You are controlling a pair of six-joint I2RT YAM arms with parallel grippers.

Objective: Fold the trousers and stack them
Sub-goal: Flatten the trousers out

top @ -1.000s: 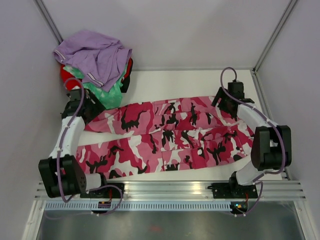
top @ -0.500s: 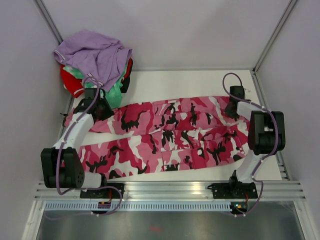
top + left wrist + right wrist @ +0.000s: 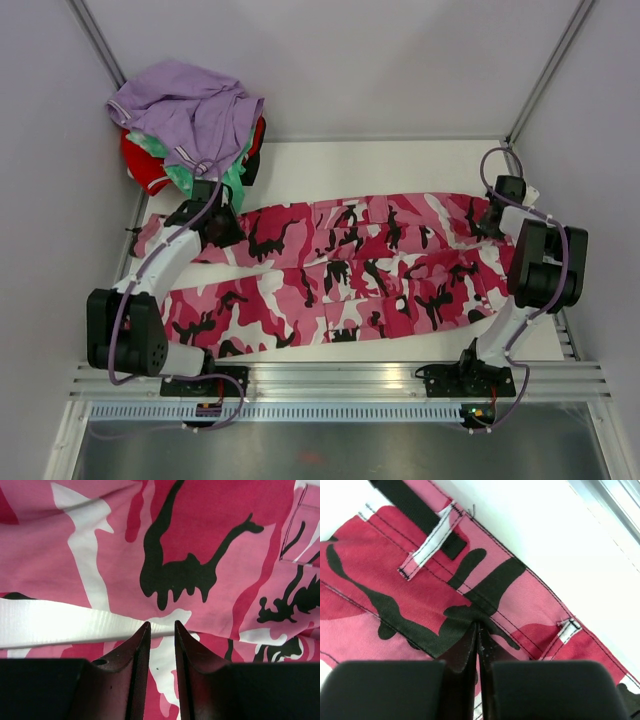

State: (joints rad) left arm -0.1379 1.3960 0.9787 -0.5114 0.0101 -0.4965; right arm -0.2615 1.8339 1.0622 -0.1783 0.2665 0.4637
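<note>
Across the table (image 3: pixel 400 160) from nine to three o'clock lie the soft, limp trousers (image 3: pixel 340 275), best taken at both ends: my right gripper (image 3: pixel 476 625) pinches the waistband (image 3: pixel 512 580), my left gripper (image 3: pixel 161 625), almost closed over a leg (image 3: pixel 200 540), I cannot tell if holding.

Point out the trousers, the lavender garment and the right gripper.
trousers (image 3: pixel 350 235): top external view, midway along the far leg.
lavender garment (image 3: pixel 185 110): top external view, centre of its upper surface.
right gripper (image 3: pixel 476 626): right wrist view, between its closed fingertips, pinching the trousers' edge.
</note>
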